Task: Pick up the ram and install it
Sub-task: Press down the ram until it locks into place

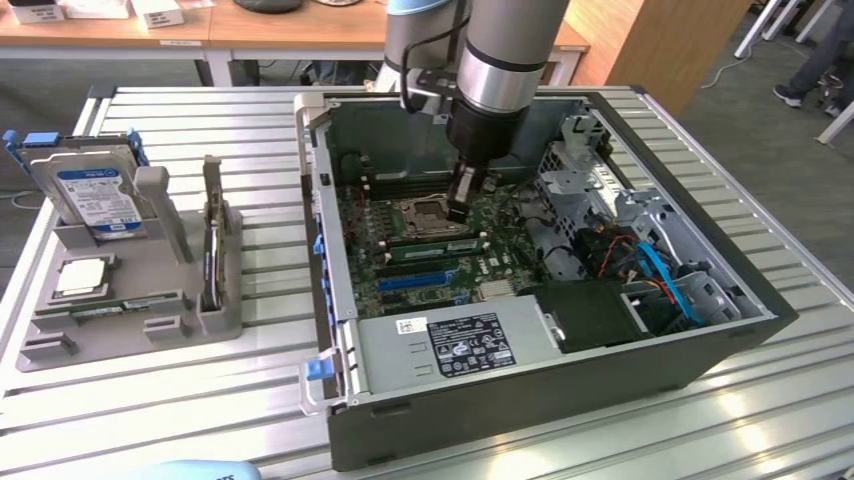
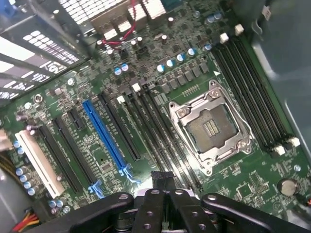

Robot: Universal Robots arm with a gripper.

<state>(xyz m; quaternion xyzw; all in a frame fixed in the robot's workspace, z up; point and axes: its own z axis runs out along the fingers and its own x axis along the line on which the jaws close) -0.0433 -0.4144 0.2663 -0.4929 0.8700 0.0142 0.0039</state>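
The ram point(image 1: 424, 239), a narrow green stick, stands on edge in a memory slot just in front of the empty processor socket point(image 1: 416, 213) inside the open computer case point(image 1: 534, 370). My gripper point(image 1: 462, 212) reaches down into the case with its tip at the stick's end on the exterior view's right. In the wrist view the gripper point(image 2: 163, 178) is shut, its black fingers point(image 2: 150, 204) pressed together over the long dark memory slots point(image 2: 160, 131) beside the socket point(image 2: 212, 127). Whether the tip touches the stick I cannot tell.
A grey parts holder point(image 1: 120, 300) on the slatted table at the exterior view's left carries a hard drive point(image 1: 96, 195) and a square processor chip point(image 1: 83, 275). Inside the case lie a power supply point(image 1: 454, 345), drive cages and blue cables point(image 1: 661, 270). A blue expansion slot point(image 2: 104, 133) crosses the board.
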